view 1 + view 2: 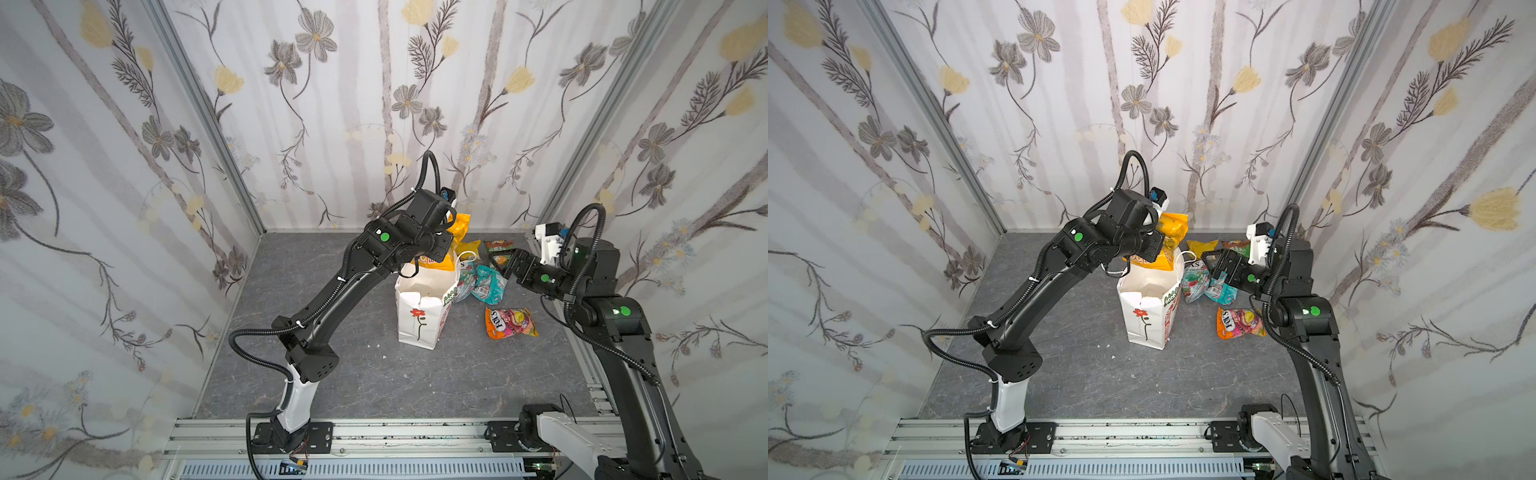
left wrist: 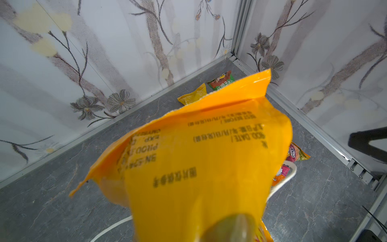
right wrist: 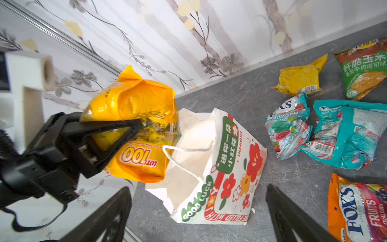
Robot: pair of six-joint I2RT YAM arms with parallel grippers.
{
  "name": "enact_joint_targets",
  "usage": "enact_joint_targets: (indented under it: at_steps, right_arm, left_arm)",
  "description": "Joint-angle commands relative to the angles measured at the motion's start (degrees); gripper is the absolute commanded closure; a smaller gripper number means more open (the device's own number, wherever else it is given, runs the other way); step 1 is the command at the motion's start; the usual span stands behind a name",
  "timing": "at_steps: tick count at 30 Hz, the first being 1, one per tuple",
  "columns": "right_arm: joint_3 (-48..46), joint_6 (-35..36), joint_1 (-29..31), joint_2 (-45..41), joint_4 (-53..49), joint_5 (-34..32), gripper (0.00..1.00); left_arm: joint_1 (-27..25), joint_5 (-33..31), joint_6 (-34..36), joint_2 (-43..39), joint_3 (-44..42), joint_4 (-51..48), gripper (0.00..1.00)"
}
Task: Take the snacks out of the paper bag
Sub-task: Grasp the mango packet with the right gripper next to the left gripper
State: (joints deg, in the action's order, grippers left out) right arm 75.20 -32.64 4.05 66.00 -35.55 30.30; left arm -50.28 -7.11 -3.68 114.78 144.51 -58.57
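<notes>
paper bag (image 1: pixel 419 318) stands upright at the centre of both top views, mouth open and crumpled. red flower on the near face, red and green lettering on the side (image 3: pixel 225 167). one white cord handle (image 3: pixel 184 149) drapes across the opening.

left gripper (image 3: pixel 136 125) is clenched on the orange packet (image 3: pixel 134 98), marked "100". the black fingers pinch it about mid-body. the packet hangs in the air over the far rim of the bag, just above centre in both top views (image 1: pixel 1173 228). it fills most of the left wrist view (image 2: pixel 199 159). cannot tell whether its lower edge touches the bag rim.

right gripper (image 1: pixel 1214 266) hangs right of the bag in both top views, above the loose packets. its fingers (image 3: pixel 109 213) are spread wide with nothing between them.

snacks lying out on the grey tabletop (image 1: pixel 374 374), all right of the bag in the top views:
- yellow packet (image 3: pixel 299 80), crumpled, near the back wall
- green-and-red packet (image 3: pixel 364 69), just beside the yellow one, partly cut off at the upper right of the right wrist frame
- white-teal packet (image 3: pixel 288 125) and teal packet (image 3: pixel 347 134), touching each other, close to the bag's side
- fox's fruits packet (image 1: pixel 511 322), orange and pink, lying flat, apart from the others, nearer the front
</notes>
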Motion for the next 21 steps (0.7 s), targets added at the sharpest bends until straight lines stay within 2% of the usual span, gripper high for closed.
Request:
enact_joint_targets:
  at_steps: [1, 5, 10, 13, 15, 21]
  right_arm:
    - [1.26, -6.74, -0.01, -1.41, 7.51, 3.25, 0.01]
    - [1.18, -17.63, -0.01, -1.54, 20.09, 8.75, 0.01]
    - [0.91, -29.32, 0.14, 1.09, 34.99, 14.02, 0.01]
    - [1.02, -30.99, 1.38, 3.32, 40.09, 17.42, 0.01]
    - [1.0, -30.75, 2.29, 4.58, 39.65, 18.34, 0.01]
    - [0.99, -28.24, 5.27, 5.96, 36.89, 16.42, 0.01]
  left_arm:
    - [-0.12, 1.85, -1.09, -1.7, 2.79, 5.25, 1.0]
    - [-0.78, 6.89, 1.76, -3.37, 3.68, 8.04, 1.0]
    - [-3.85, 7.62, 11.78, -4.99, 2.82, 7.84, 1.0]
    - [-5.27, 7.74, 13.97, -5.07, 2.8, 8.41, 1.0]
    - [-6.32, 7.99, 15.23, -5.05, 2.75, 9.07, 1.0]
    - [-8.29, 7.26, 17.08, -5.09, 2.86, 11.27, 1.0]
